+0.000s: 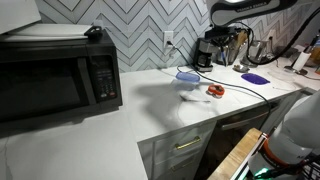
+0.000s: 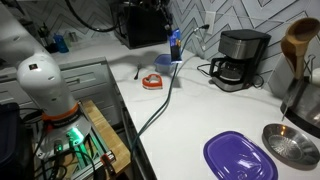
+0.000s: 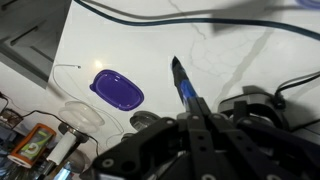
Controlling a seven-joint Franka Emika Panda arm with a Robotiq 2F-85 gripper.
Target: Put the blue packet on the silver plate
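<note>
Blue packet (image 3: 183, 82): narrow, flat, dark blue strip with a glossy streak. In the wrist view the gripper (image 3: 197, 108) pinches its near end between closed fingers, holding it clear above the white counter (image 3: 130, 45). Its long axis runs straight out from the fingertips, with the free end pointing up and slightly left in the wrist view. The purple dish (image 3: 117, 88) lies to its left. The packet is not on the silver plate (image 2: 290, 145).

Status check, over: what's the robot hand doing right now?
Gripper shut on blue packet, held above counter. Packet not yet on silver plate. Purple plate lies beside it.
</note>
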